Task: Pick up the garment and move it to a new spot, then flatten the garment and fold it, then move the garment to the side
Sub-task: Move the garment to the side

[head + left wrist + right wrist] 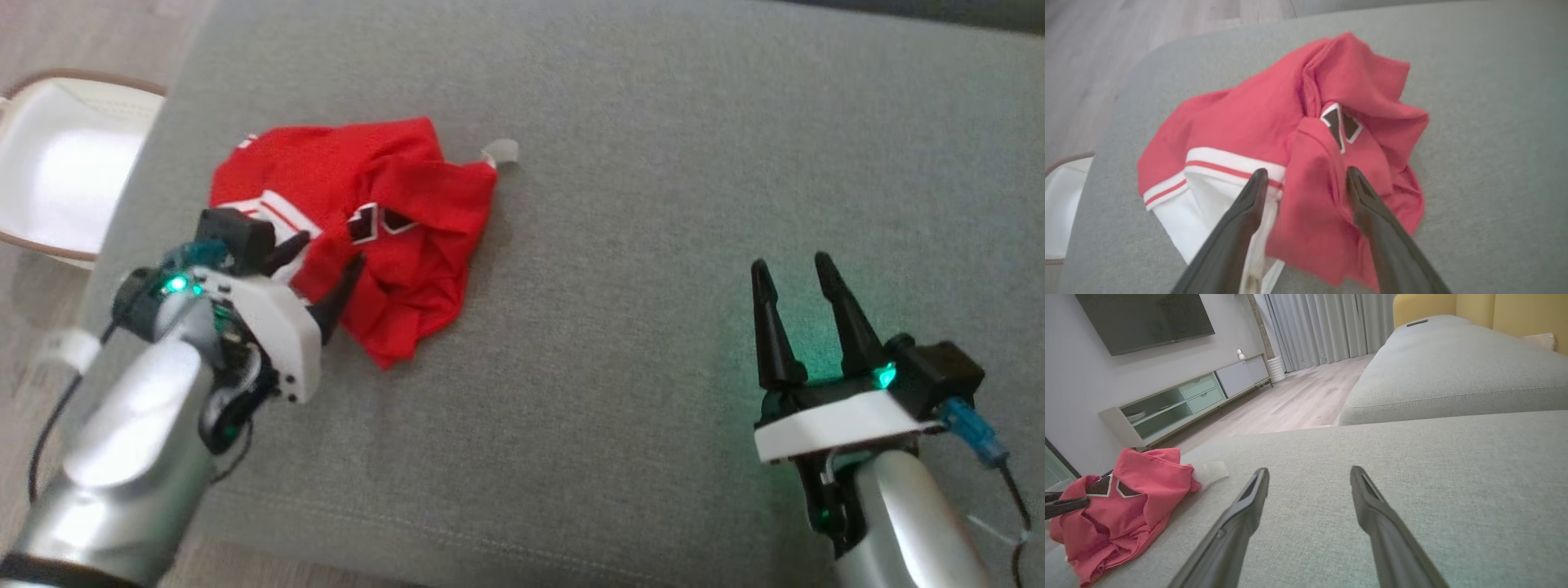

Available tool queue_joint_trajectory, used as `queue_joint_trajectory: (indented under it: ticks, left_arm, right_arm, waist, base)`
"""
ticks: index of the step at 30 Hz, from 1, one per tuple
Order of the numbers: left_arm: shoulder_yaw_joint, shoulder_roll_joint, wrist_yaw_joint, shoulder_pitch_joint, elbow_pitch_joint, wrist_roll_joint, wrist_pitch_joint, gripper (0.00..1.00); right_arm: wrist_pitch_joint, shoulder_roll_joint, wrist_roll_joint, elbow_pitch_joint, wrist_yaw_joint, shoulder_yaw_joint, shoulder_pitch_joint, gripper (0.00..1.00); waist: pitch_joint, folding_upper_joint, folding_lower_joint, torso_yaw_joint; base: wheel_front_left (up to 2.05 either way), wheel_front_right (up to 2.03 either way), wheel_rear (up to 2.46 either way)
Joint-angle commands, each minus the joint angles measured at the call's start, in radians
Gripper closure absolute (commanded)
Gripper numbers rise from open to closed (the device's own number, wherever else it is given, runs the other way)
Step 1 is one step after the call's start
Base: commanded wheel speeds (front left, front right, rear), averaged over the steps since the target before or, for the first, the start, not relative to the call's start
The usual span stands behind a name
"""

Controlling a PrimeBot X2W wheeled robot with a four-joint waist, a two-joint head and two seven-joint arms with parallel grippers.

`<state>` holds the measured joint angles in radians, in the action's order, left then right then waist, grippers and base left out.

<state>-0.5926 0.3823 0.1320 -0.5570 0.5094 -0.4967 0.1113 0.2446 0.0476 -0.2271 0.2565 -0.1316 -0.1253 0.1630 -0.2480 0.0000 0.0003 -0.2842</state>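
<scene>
Garment (1257, 118) shows white hem (1184, 208) in left wrist view

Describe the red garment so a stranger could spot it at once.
Look at the wide grey fabric sofa cushion; toward its left end, at the open fingers of the left gripper, lies a crumpled red cloth garment. It is the one bright red heap there, with a white striped band and black white-edged patches, unlike the small pale tag beside it.

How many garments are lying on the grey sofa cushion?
1: the crumpled red garment near the left end of the cushion in the head view, by the left gripper. Anything under it is hidden.
</scene>
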Motion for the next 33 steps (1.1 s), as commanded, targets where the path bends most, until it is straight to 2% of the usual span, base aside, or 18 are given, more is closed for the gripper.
queue_joint_trajectory:
  ticks: [1, 8, 9, 10, 18, 24, 28, 33]
  left_arm:
    - [0.033, 0.053, -0.001, -0.061, -0.013, -0.006, 0.007, 0.0]
    - [-0.059, 0.07, -0.001, -0.15, 0.127, -0.106, 0.1, 0.0]
    - [-0.072, 0.074, -0.001, -0.159, 0.136, -0.117, 0.101, 0.47]
    - [-0.081, 0.079, -0.001, -0.169, 0.139, -0.123, 0.089, 1.0]
    - [-0.092, 0.107, -0.001, -0.222, 0.122, -0.136, -0.143, 1.0]
    - [-0.069, 0.088, -0.01, -0.244, 0.046, -0.141, -0.274, 1.0]
    - [-0.039, 0.068, -0.027, -0.237, -0.043, -0.176, -0.299, 1.0]
    - [-0.034, 0.047, -0.067, -0.22, -0.172, -0.199, -0.269, 1.0]
  right_arm:
    - [-0.003, 0.003, 0.006, -0.037, 0.001, -0.026, 0.035, 0.0]
    - [-0.009, 0.003, 0.013, -0.055, 0.001, -0.028, 0.06, 0.0]
    - [-0.009, 0.003, 0.013, -0.055, 0.001, -0.029, 0.063, 0.0]
    - [-0.009, 0.003, 0.013, -0.055, 0.001, -0.028, 0.065, 0.0]
    - [0.0, 0.003, -0.007, -0.031, 0.001, -0.027, 0.069, 0.0]
    - [0.01, 0.003, -0.038, -0.004, 0.001, -0.03, 0.052, 0.0]
    - [0.014, 0.003, -0.063, 0.01, 0.001, -0.036, 0.038, 0.0]
    - [0.016, 0.003, -0.086, 0.014, 0.001, -0.047, 0.032, 0.0]
  waist:
    - [-0.029, 0.0, -0.0003, 0.025]
    - [-0.068, 0.0, -0.0003, 0.06]
    - [-0.07, 0.0, -0.0003, 0.065]
    - [-0.07, 0.0, -0.0003, 0.07]
    - [-0.019, 0.0, -0.0003, 0.11]
    - [0.062, 0.0, -0.0003, 0.14]
    - [0.111, 0.0, -0.0003, 0.169]
    - [0.141, 0.0, -0.0003, 0.208]
  base:
    - [0.0, 0.0, 0.0]
    - [0.0, 0.0, 0.0]
    - [0.0, 0.0, 0.0]
    - [0.0, 0.0, 0.0]
    - [0.0, 0.0, 0.0]
    - [0.0, 0.0, 0.0]
    - [0.0, 0.0, 0.0]
    - [0.0, 0.0, 0.0]
